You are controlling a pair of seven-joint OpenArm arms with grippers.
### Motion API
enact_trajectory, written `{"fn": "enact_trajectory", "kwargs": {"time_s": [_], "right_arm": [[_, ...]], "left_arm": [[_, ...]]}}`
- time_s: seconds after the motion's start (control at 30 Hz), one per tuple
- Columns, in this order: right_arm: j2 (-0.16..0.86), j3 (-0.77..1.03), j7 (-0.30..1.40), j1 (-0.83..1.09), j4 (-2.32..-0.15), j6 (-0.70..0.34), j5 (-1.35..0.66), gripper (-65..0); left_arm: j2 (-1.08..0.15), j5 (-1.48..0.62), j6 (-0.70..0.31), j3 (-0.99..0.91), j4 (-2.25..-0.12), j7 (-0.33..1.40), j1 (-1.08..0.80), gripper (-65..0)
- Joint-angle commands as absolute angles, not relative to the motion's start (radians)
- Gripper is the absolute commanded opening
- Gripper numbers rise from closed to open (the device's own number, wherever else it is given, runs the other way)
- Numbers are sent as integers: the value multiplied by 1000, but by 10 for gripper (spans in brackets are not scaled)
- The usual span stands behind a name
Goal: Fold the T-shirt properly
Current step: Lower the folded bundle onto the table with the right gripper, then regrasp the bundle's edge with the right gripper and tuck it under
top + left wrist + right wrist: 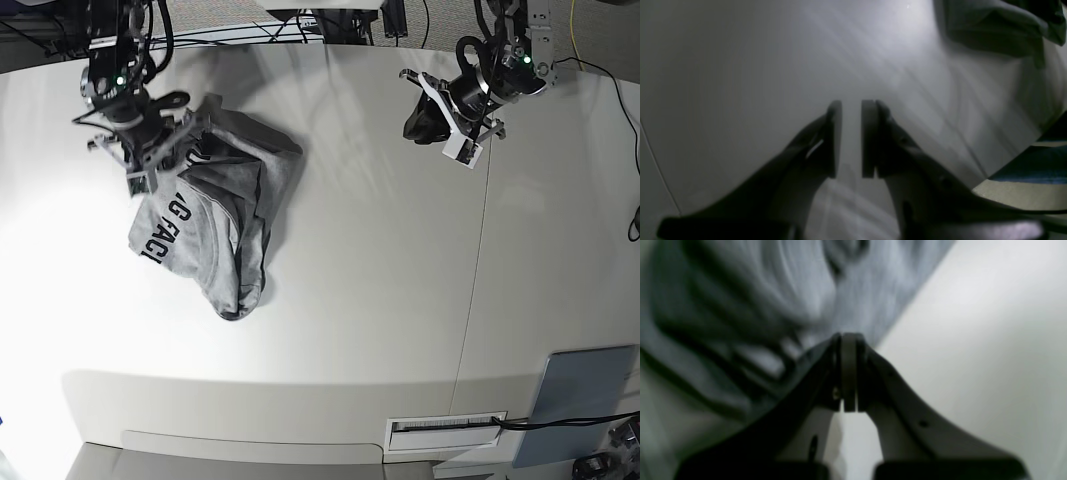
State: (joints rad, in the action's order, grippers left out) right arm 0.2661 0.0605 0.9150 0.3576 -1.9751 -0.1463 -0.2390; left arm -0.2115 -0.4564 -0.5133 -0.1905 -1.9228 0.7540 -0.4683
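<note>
The heather-grey T-shirt point(225, 215) lies crumpled on the left of the white table point(380, 290), with part of its black lettering point(172, 228) facing up. My right gripper point(160, 150) is over the shirt's upper-left edge. In the right wrist view it point(848, 336) is shut, its tip well above the blurred cloth point(773, 300), holding nothing. My left gripper point(418, 122) hangs over bare table at the far right, well away from the shirt. In the left wrist view it point(851, 106) is slightly open and empty, with the shirt point(990, 26) at the top right.
A grey-blue flat panel point(580, 405) lies at the front right corner, next to a white slotted strip point(445, 428). A seam point(478, 270) runs down the table on the right. Cables point(300, 30) lie beyond the far edge. The table edge point(1007, 160) shows in the left wrist view.
</note>
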Motion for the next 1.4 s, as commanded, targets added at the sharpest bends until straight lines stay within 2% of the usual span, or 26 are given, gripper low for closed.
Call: {"fn": "enact_trajectory", "kwargs": {"time_s": [0.0,0.3,0.5,0.63,0.73,0.9,1.07,1.23,1.27,1.37], "right_arm": [[277,64,896,344,-1987,-146,-255,-650],[227,-16,913,310,-1987,-176,-257,-650],[224,-163,877,276,-1983,-176,-254,-650],[224,-300,859,220,-1972,-242,-254,-650],[224,-353,856,181,-1973,-250,-253,-650],[224,-312,879,167,-1973,-230,-237,-650],[225,-220,997,167,-2004,-222,-235,-650],[224,-188,987,173,-2090,-254,-227,-405],[224,-191,986,173,-2098,-255,-209,-380],[224,-196,1003,178,-2098,-253,-125,-373]], "left_arm": [[-216,-472,-517,-192,-1938,732,-468,-558],[-216,-472,-517,-192,-1938,733,-468,-558],[-216,-472,-517,-192,-1938,733,-468,-558],[-216,-472,-517,-192,-1938,733,-468,-558],[-216,-472,-517,-192,-1938,733,-468,-558],[-216,-472,-517,-192,-1938,733,-468,-558],[-216,-472,-517,-192,-1938,732,-468,-558],[-216,-472,-517,-192,-1938,732,-468,-558],[-216,-472,-517,-192,-1938,732,-468,-558],[-216,-472,-517,-192,-1938,733,-468,-558]]}}
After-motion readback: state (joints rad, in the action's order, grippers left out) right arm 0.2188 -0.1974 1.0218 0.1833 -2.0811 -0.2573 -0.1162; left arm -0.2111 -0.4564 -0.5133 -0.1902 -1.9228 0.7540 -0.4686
